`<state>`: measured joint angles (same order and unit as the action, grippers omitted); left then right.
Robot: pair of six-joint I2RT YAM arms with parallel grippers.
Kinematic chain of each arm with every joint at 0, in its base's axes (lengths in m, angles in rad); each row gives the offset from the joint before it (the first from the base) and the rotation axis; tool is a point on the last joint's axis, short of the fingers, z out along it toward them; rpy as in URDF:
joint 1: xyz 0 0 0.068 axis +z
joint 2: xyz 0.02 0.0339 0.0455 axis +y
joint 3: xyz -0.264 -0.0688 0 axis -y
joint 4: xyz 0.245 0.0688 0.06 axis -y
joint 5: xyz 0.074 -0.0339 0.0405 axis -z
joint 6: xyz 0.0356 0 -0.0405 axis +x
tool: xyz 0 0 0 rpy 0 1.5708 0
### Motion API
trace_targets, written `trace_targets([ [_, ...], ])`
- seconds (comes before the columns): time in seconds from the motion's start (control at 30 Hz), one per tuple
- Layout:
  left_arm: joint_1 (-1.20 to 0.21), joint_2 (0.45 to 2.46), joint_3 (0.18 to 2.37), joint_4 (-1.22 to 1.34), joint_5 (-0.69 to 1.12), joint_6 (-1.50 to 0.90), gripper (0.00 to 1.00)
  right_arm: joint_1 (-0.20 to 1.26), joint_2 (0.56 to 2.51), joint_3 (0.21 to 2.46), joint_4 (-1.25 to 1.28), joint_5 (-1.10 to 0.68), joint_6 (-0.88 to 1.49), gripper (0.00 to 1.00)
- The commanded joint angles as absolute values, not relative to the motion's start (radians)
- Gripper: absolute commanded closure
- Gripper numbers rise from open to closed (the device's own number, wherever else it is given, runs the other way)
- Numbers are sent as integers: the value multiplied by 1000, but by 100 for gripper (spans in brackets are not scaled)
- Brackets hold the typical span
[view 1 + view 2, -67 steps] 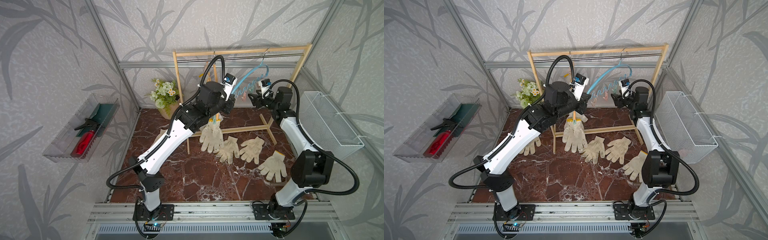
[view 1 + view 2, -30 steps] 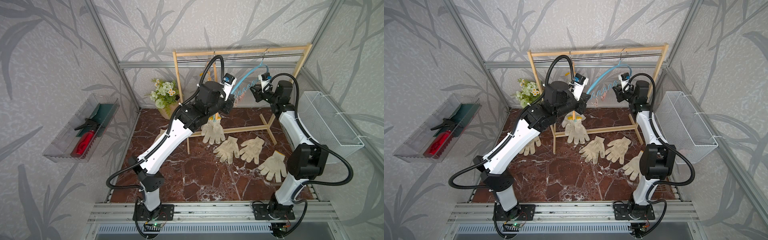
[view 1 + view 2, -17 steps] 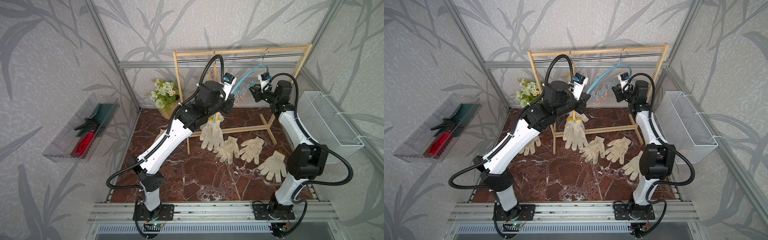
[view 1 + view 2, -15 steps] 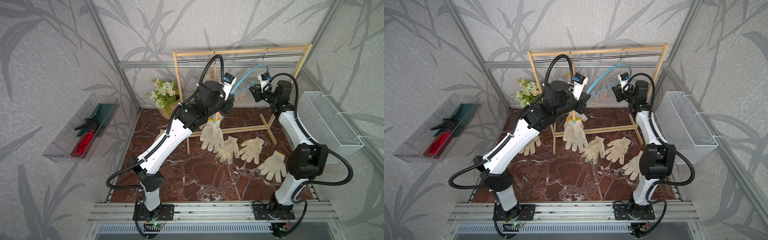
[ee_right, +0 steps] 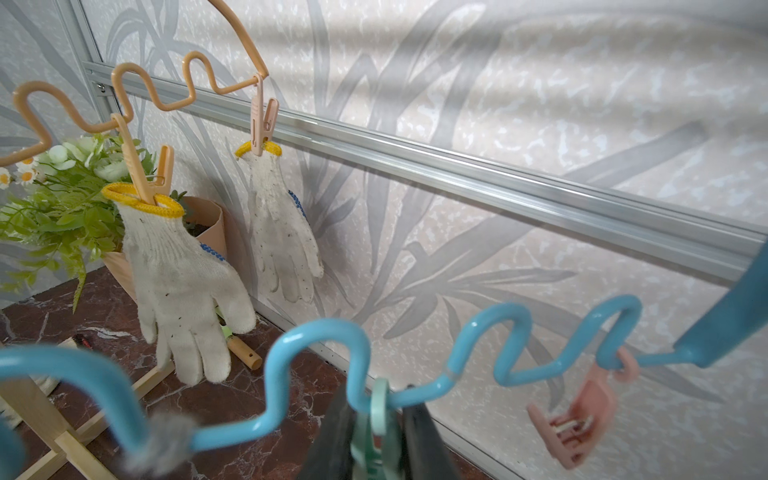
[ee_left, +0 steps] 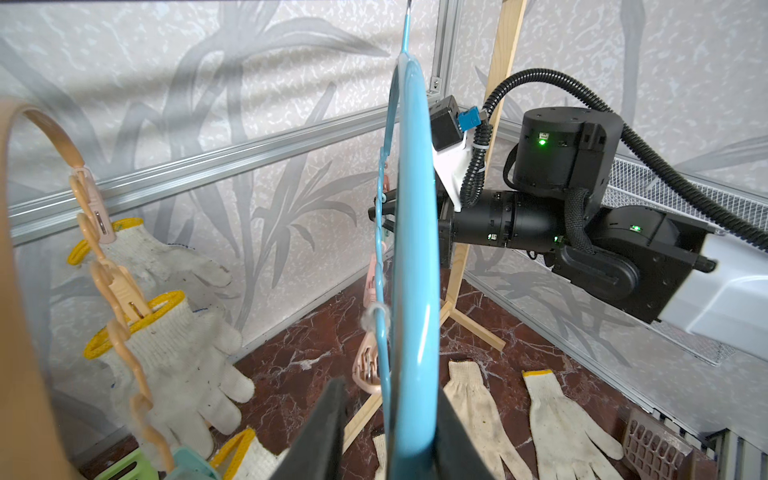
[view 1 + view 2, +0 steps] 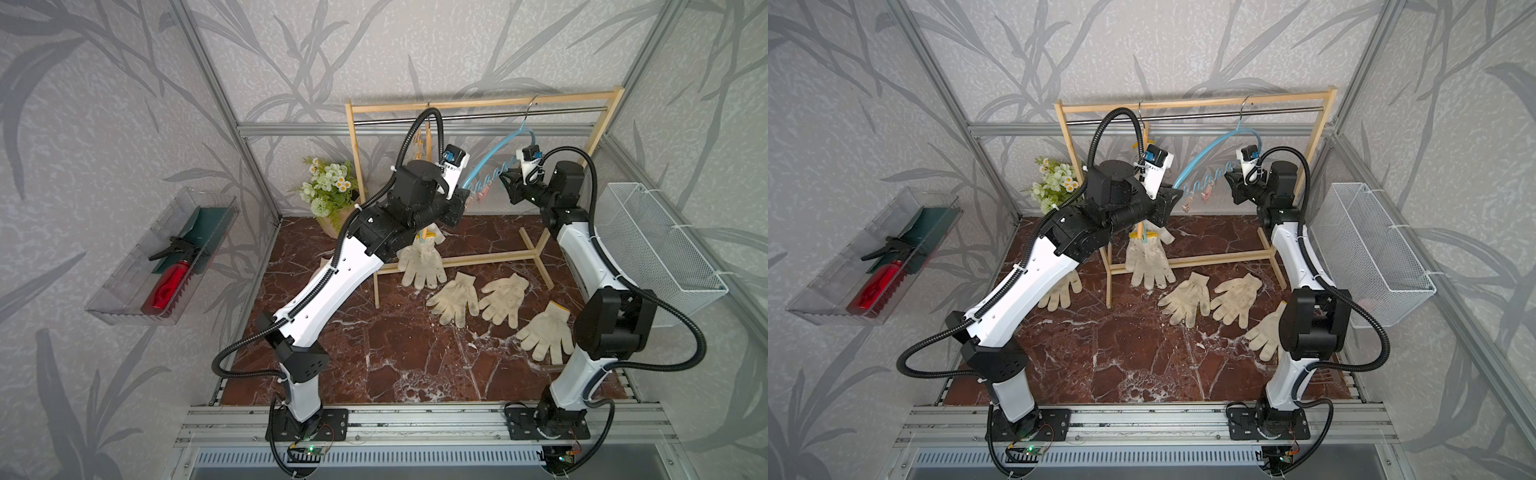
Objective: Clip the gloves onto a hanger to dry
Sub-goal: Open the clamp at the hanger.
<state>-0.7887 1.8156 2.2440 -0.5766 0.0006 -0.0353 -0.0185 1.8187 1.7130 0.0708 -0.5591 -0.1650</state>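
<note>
A blue wavy hanger hangs from the rack's rod. In the left wrist view my left gripper stands open around the hanger's end, one finger touching it, the other apart. My right gripper is shut on a green clip that hangs on the hanger's wavy bar. Two pink clips dangle beside it. Off-white gloves with yellow cuffs hang clipped on a beige hanger. Several more gloves lie on the marble floor.
The wooden rack stands at the back, its foot bars on the floor. A flower pot sits at the back left. A wire basket hangs on the right wall. On the left wall is a clear tray with a red bottle.
My left gripper's jaws have widened around the blue hanger's end. The lowest hanging glove has swayed a little. The right arm has moved up a little and its gripper has closed on the green clip.
</note>
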Motion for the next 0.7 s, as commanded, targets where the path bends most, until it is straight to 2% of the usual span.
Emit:
trace_targets([
  [0.0,-786,1753,2209,-588,12,-41,65,-12,1798,1693,66,-573,-152,79],
  [0.07,-792,1729,2186,-594,16,-40,61,-11,1798,1692,66,-572,-149,80],
  [0.43,-864,1515,1849,-522,-54,-62,59,-11,1795,1680,94,-542,-120,77],
  [0.67,-858,1308,1592,-536,-235,-128,65,-9,1787,1670,107,-540,-99,77],
])
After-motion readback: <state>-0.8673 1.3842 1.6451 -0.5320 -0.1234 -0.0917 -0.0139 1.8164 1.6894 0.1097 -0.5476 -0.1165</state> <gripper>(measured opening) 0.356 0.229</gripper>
